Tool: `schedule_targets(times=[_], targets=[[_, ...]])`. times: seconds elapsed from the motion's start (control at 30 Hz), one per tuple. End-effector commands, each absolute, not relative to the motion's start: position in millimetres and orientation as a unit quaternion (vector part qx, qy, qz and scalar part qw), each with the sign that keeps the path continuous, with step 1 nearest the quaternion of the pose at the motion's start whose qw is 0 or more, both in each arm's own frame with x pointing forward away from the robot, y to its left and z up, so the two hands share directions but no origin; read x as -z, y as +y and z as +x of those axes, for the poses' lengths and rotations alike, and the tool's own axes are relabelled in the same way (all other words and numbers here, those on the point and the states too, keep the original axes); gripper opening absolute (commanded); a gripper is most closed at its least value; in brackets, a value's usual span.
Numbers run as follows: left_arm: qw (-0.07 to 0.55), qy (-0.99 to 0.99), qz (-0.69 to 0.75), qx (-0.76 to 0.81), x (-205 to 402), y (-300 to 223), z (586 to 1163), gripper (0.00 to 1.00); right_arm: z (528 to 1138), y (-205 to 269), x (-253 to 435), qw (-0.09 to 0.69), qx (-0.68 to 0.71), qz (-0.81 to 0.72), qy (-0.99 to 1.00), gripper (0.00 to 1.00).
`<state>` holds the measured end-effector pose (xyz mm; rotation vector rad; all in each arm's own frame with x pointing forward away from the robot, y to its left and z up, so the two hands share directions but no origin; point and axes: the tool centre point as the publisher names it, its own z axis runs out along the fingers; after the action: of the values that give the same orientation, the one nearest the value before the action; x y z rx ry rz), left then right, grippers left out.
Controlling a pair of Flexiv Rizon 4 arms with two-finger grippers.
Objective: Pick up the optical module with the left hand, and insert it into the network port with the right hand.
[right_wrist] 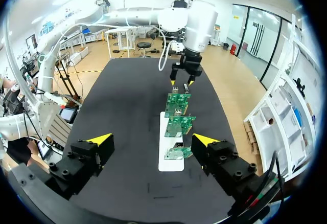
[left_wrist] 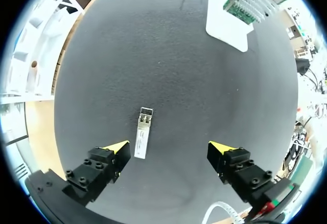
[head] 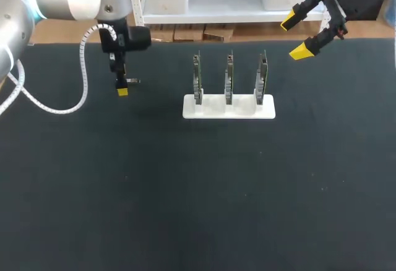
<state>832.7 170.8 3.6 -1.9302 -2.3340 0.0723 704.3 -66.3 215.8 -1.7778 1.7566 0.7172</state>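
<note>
Two things worry me, and the first is at the left. The left claw [left_wrist: 169,147] hangs over the bench [head: 198,209] with its fingers spread wide and nothing in them. The optical module [left_wrist: 142,139] lies flat on the dark surface between them, but far off the middle: just beside one yellow tip and well apart from the other. If the claw comes straight down from there, that near fingertip may land on the module's edge. On closing it may instead shove the module sideways and twist it before the far finger arrives. A slim, low piece like that looks easy to pinch crookedly, and a crooked hold would spoil the pass to the other arm.

Further right, near the middle of the bench, a white stand [head: 229,108] holds three circuit boards [head: 229,76] upright. The network port itself is too small for me to make out. The boards look thin and the stand light, so an off-line push could tip or slide the lot.

At the far right the right claw [head: 294,36] hangs near the bench's back edge, wide open and empty, well apart from everything.
</note>
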Motion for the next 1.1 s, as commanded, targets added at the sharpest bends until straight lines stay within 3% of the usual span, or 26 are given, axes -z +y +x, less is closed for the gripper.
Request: schedule_targets(times=[0.03, 0.5, 0.53, 0.6, 0.63, 0.93, 1.1], targets=[[0.075, -0.768, -0.635, -0.038, -2.2, 170.6, 844.6, 1.0, 703.9, -66.2, -215.8, 0.268, -0.265, -0.658, 0.651, 1.0], [0.079, -0.767, -0.635, -0.043, -0.5, 171.0, 848.2, 1.0, 703.9, -66.2, -215.8, 0.268, -0.265, -0.658, 0.651, 1.0], [0.079, -0.767, -0.636, -0.047, -0.3, 171.1, 848.3, 0.96, 703.9, -66.2, -215.8, 0.268, -0.265, -0.658, 0.651, 1.0], [0.078, -0.768, -0.633, -0.052, 0.2, 171.5, 848.2, 0.45, 703.9, -66.2, -215.8, 0.268, -0.265, -0.658, 0.651, 1.0], [0.079, -0.768, -0.634, -0.052, 0.6, 171.9, 848.2, 0.41, 703.9, -66.2, -215.8, 0.268, -0.265, -0.658, 0.651, 1.0], [0.084, -0.766, -0.634, -0.06, 3.7, 172.3, 846.1, 0.35, 703.9, -66.2, -215.8, 0.268, -0.265, -0.658, 0.651, 1.0], [0.086, -0.764, -0.636, -0.061, 4.0, 172.1, 844.8, 0.26, 703.9, -66.2, -215.8, 0.268, -0.265, -0.658, 0.651, 1.0]])
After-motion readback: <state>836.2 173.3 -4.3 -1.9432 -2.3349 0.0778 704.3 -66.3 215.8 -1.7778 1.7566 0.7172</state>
